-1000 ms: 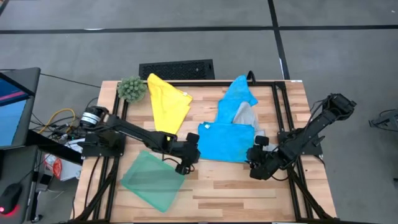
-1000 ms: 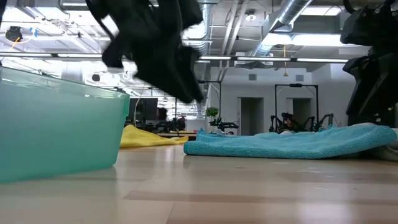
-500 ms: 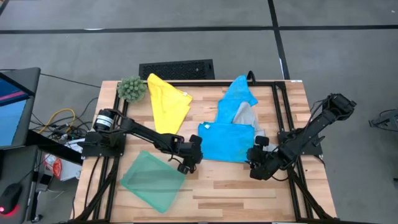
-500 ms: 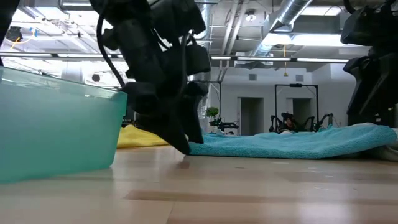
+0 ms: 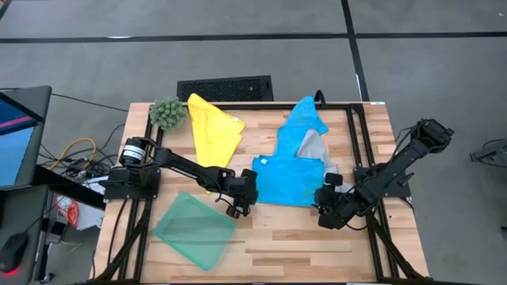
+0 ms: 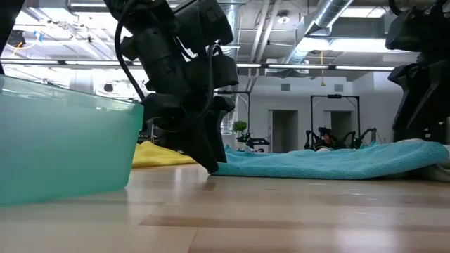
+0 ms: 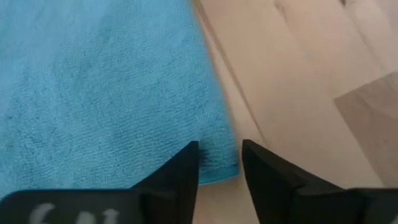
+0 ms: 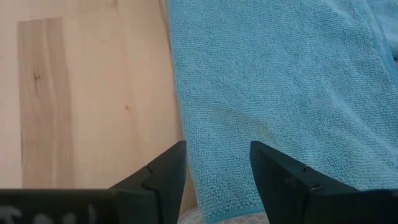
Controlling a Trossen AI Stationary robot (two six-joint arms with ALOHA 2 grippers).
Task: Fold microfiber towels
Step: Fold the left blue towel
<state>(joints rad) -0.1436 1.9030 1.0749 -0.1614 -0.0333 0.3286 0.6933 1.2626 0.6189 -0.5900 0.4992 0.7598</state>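
Your soft, limp bright blue microfiber towel [image 5: 289, 180] needs corner pinches: left tool [image 7: 219, 163] half-narrowed astride its near-left corner, right tool [image 8: 216, 167] parted astride its near-right edge.

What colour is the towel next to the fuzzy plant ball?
Yellow towel; the high view shows it best.

No text, label or number can be read anywhere.

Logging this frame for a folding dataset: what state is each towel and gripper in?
blue towel: spread flat, both grippers at its near corners
second blue towel: crumpled
grey towel: bunched, partly covered
yellow towel: loosely folded
teal bin: empty
left gripper: closing over the corner
right gripper: open
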